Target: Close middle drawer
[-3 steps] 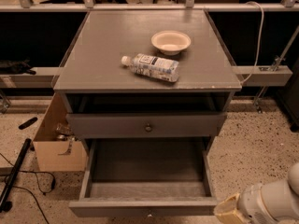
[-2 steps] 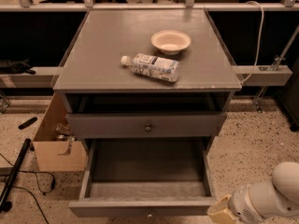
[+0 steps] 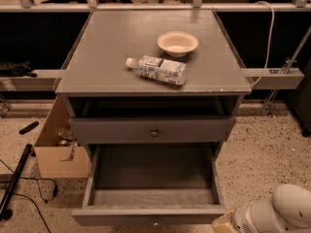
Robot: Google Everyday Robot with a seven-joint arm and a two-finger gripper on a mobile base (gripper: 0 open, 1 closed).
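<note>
The middle drawer (image 3: pixel 146 216) is the lower of the two grey drawers. It is pulled far out of the cabinet, showing a long empty box with a pale grey floor. Its small centre knob (image 3: pixel 155 223) sits at the frame's bottom edge. The upper drawer (image 3: pixel 194 129), with a dark round knob (image 3: pixel 154 132), stands out only slightly. My gripper (image 3: pixel 224 223) is at the bottom right, just right of the middle drawer's front right corner, with the white arm (image 3: pixel 282 212) behind it. It is partly cut off by the frame.
A plastic bottle (image 3: pixel 158 70) lies on the cabinet top (image 3: pixel 107 57) beside a pale bowl (image 3: pixel 178 42). An open cardboard box (image 3: pixel 58 154) stands left of the cabinet. A black pole (image 3: pixel 14 181) and cables lie on the speckled floor at the left.
My arm and gripper have moved a little left and down, closer to the middle drawer's front right corner. The drawer has not moved.
</note>
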